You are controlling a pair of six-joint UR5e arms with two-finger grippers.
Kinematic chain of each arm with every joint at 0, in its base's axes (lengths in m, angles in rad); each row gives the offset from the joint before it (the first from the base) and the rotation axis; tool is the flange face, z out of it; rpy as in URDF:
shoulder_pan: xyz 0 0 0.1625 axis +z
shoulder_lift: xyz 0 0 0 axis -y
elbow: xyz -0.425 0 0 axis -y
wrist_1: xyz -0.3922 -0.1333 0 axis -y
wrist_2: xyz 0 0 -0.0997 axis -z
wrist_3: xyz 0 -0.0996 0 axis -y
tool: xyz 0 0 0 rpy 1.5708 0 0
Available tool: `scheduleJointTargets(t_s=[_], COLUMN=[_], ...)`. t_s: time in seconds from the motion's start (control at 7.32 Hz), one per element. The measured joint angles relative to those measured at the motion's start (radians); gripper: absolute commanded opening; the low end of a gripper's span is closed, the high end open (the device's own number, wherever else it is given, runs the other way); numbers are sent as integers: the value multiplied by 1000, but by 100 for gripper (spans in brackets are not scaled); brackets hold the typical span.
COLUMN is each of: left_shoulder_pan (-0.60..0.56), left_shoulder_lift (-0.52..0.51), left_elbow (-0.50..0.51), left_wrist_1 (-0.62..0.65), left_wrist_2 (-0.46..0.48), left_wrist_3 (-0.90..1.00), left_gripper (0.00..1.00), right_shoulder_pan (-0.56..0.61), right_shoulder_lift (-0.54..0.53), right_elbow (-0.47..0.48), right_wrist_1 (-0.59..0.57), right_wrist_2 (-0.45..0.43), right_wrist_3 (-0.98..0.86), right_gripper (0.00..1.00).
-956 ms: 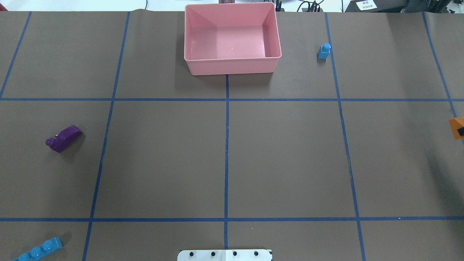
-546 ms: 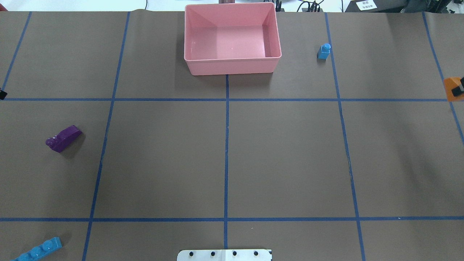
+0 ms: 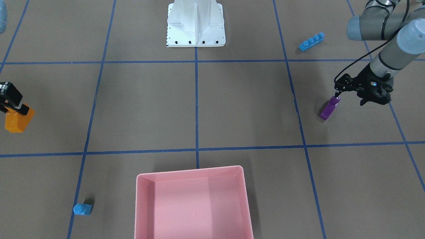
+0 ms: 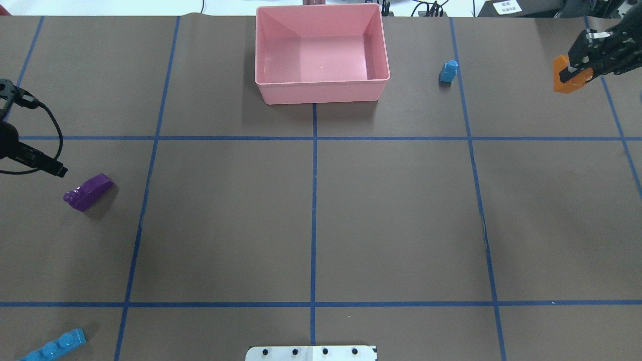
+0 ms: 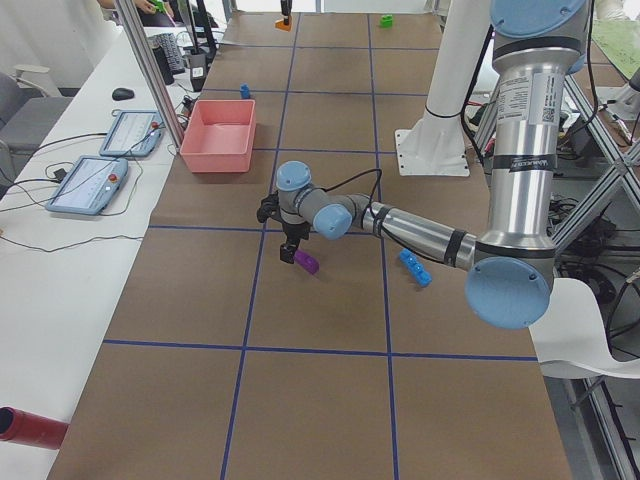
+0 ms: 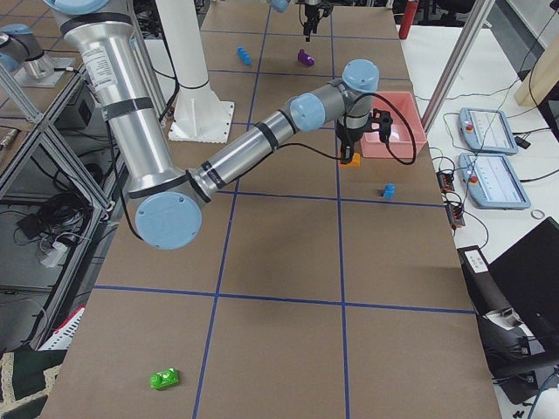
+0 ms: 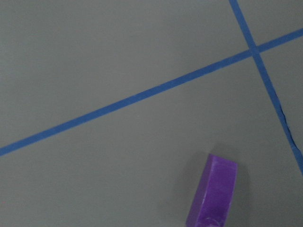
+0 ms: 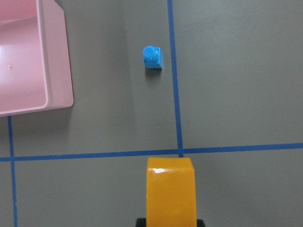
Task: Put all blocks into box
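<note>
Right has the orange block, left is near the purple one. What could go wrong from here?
1. The small blue block sits between the held orange block and the box; a low pass by the right gripper may knock it.
2. The purple block shows at the left wrist view's edge, not centred under the open left gripper; a finger may land on it.

box [image 4: 321, 95]: pink, empty
orange block [image 4: 564, 82]: far right of box
small blue block [image 4: 448, 71]: near, right
purple block [image 4: 89, 191]: far left
long blue block [image 4: 52, 346]: farther left

Right hand [image 3: 15, 109] grips the orange block [image 3: 15, 122] — left hand [image 3: 350, 98] hangs just beside the purple block [image 3: 328, 109].
</note>
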Motion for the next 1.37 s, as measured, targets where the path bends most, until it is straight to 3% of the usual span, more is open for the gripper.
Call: scheduleJointTargets(t_s=[0.41,0.82,1.37], left_shoulder_pan=[53,72,83], left_shoulder_lift=[-38,-55,-46], left_elbow=[92,124,126], left_wrist_1=[-54,-59,-56], left_wrist_2=[6,7,10], left_wrist_3=[-6,-6,-3], left_gripper=[93,87,42], right_shoulder_pan=[-82,-160,-212], right_shoulder_lift=[217,360,455], right_elbow=[-174,-327,-540], right_wrist_1=[4,54,257], right_wrist_2=[-50,-118,-164], right_wrist_3=[80,90,136], right_gripper=[0,0,0])
